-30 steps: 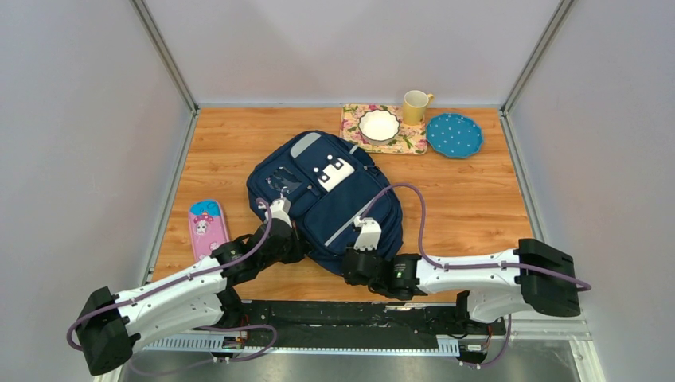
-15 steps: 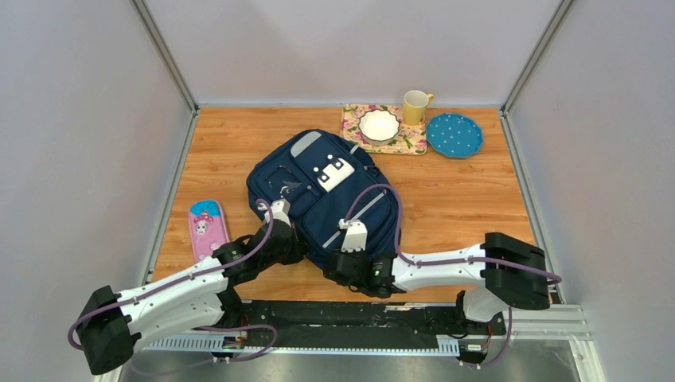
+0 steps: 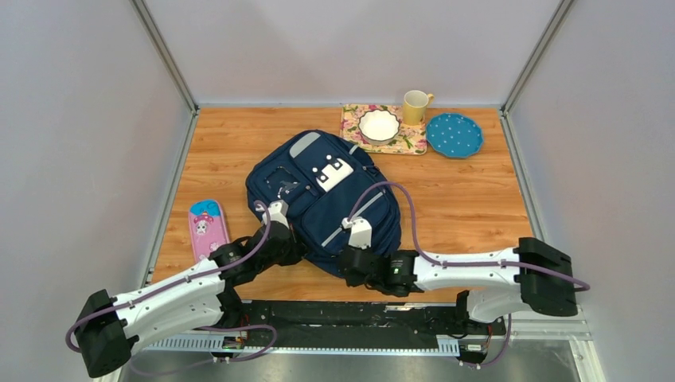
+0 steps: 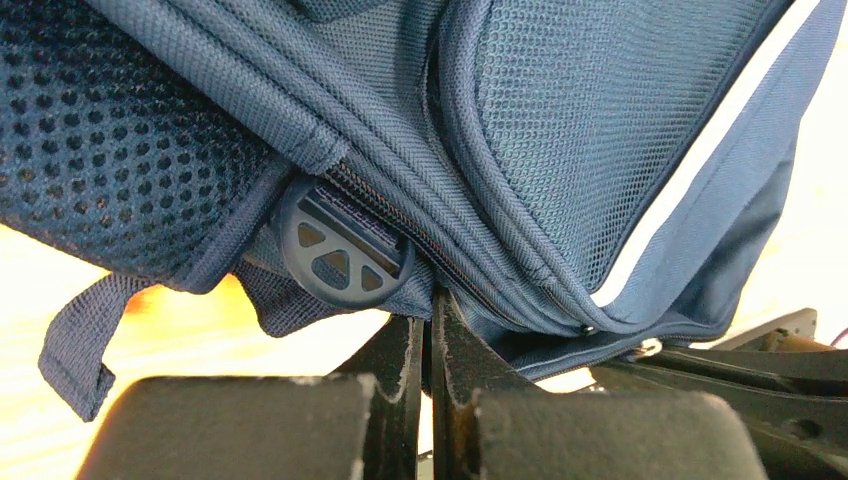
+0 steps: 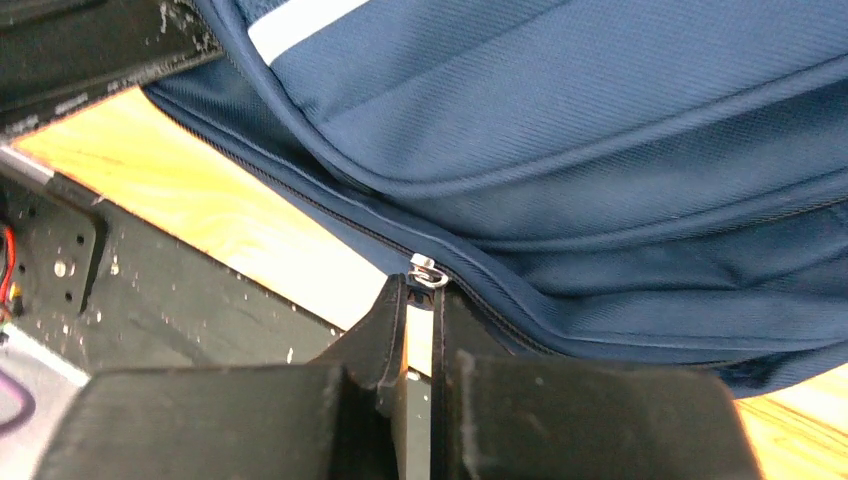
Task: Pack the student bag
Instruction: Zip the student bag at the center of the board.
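Student bag (image 3: 322, 199) lies flat on the middle of the wooden table (image 3: 470, 191), one end reaching toward our arms. It is navy fabric with grey reflective stripes, a white dotted patch, mesh panels and a round plastic buckle (image 4: 340, 255). Our left gripper (image 4: 430, 300) is pinched shut against its seam. Our right gripper (image 5: 420, 285) is likewise closed, tips at the metal zipper pull (image 5: 428, 270).

The student bag (image 3: 306, 211) lies mid-table (image 3: 477, 199), reaching toward the near edge. The pencil case (image 3: 208, 227) lies left of it, by the left edge. At the far edge, a mat (image 3: 410, 142) carries a bowl (image 3: 379, 125). A mug (image 3: 415, 106) stands on the mat's back right corner, and a plate (image 3: 454, 135) lies just right of it.
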`<action>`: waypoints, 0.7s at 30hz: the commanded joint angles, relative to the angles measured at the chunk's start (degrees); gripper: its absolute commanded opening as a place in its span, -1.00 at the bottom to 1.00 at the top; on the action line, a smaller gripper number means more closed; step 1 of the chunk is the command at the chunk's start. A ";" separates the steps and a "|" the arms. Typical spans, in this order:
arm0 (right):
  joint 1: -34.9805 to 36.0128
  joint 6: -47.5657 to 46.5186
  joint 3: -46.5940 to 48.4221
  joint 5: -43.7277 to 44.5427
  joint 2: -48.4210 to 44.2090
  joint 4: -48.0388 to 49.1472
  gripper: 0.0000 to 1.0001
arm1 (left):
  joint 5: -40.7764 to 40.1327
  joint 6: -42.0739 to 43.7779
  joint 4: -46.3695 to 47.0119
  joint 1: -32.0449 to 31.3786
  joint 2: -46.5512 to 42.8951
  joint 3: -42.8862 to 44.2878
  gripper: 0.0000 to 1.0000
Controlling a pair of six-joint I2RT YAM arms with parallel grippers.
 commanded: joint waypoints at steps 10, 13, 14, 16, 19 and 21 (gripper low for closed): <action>-6.54 -16.13 -10.49 -19.19 -12.77 -3.68 -1.00 | -7.27 5.35 -11.87 1.29 -7.98 0.75 -1.00; -6.54 -17.90 -9.88 -21.07 -11.46 -2.26 -1.00 | -5.69 7.46 -11.43 1.30 -9.47 1.01 -0.50; -6.54 -17.90 -9.70 -21.42 -11.02 -1.13 -1.00 | -5.25 7.81 -11.34 1.38 -10.52 1.19 -0.36; -6.54 -17.55 -9.18 -22.38 -9.70 0.46 -1.00 | -4.37 8.26 -10.99 1.30 -12.02 1.37 0.19; -6.54 -16.06 -8.74 -24.05 -7.77 4.50 -1.00 | -4.71 8.61 -13.78 1.30 -15.18 2.42 0.51; -6.54 -15.01 -8.47 -24.50 -6.37 6.70 -1.00 | -5.15 8.35 -16.60 1.30 -16.86 3.65 0.51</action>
